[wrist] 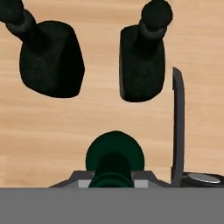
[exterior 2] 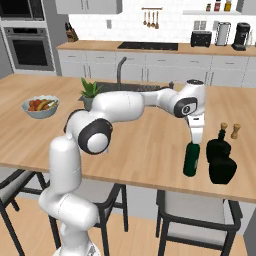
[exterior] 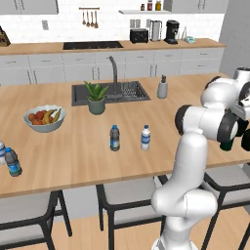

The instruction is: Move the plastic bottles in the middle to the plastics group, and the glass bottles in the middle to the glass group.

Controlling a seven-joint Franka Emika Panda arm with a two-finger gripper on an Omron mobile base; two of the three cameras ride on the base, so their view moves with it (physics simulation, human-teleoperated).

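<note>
The wooden island counter is seen bearing two near-black glass bottles near its right end. Just beside them, to their left, the tall green bottle is stood upright. Its neck is clamped between the fingers of the gripper, directly above its body. Two small water bottles are left mid-counter.

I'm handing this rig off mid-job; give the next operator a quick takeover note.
Gripper: shut on the neck of the green bottle, which stands upright on the counter beside the two black bottles.
Two small water bottles stand mid-counter, untouched.
Plastics group sits at the far left edge.
Done: glass almost placed.
Left: release the green bottle, then carry both water bottles left.
</note>
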